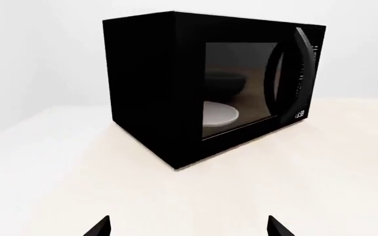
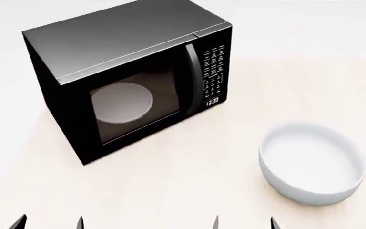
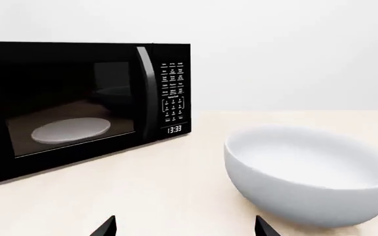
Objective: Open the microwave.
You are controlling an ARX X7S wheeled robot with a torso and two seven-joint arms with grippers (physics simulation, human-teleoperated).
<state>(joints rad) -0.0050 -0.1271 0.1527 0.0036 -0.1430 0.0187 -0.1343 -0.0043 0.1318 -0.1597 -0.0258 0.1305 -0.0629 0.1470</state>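
I see the microwave (image 2: 129, 78) in the upper left of the head view, sitting on a pale table (image 2: 170, 191). It is big and black with a grey top. It is turned a bit, so its front faces down and to the right in the frame. Its door (image 2: 132, 107) is shut flat against the box. Through the glass I can see the white round plate (image 2: 120, 102) inside. The tall black handle (image 2: 194, 78) runs up the right side of the door. Just right of it are the buttons (image 2: 213, 67) with white letters, and under them the little clock (image 2: 212, 101).

A white bowl (image 2: 312, 162) sits on the table in the lower right of the head view, well apart from the microwave.

My left gripper (image 2: 49, 222) shows only as two dark tips at the bottom left edge. The tips stand wide apart and hold nothing. My right gripper (image 2: 243, 222) shows the same way at the bottom edge, right of the middle, tips spread and holding nothing. Both are near me and well apart from the microwave.

In the left wrist view the microwave fills the upper middle. In the right wrist view it sits on the left, with the bowl low on the right.
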